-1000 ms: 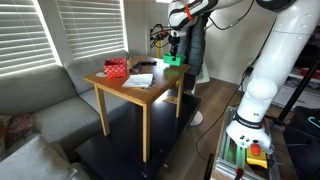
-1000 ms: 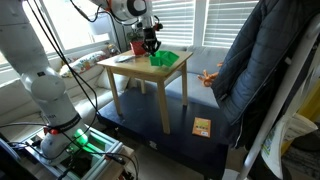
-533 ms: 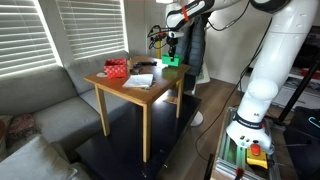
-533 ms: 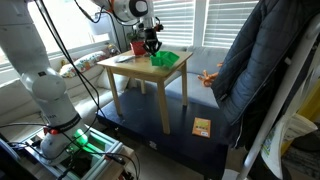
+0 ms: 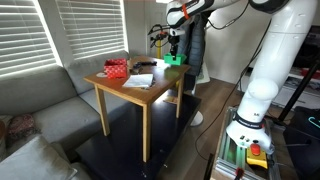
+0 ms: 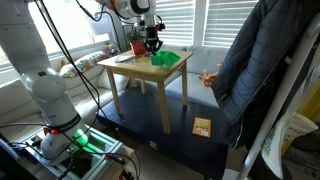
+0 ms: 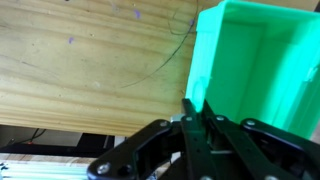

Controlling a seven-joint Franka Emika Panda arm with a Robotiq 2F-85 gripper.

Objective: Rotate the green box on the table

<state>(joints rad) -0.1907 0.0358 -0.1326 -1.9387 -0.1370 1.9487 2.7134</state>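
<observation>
We see the gripper (image 7: 197, 108) drawn in tight, its two fingers almost meeting, and in the wrist view they look clamped on the thin near wall of the box (image 7: 255, 60), at the corner where that wall meets the wood of the table (image 7: 90, 60). From this view the box is an open-topped green tub that sits upright with its hollow facing the camera. In both exterior views the box (image 5: 174, 61) (image 6: 166, 59) stands at a corner of the table top close to the edge, with the gripper (image 5: 172, 50) (image 6: 152, 47) coming straight down onto it from above. A red box (image 5: 116, 68) sits near the opposite edge of the top, well apart from the green one, and a white paper (image 5: 140, 80) lies flat between them. In an exterior view we also see a grey couch (image 5: 40, 100) beside the table, and in another a dark coat (image 6: 255, 60) hangs nearby.
</observation>
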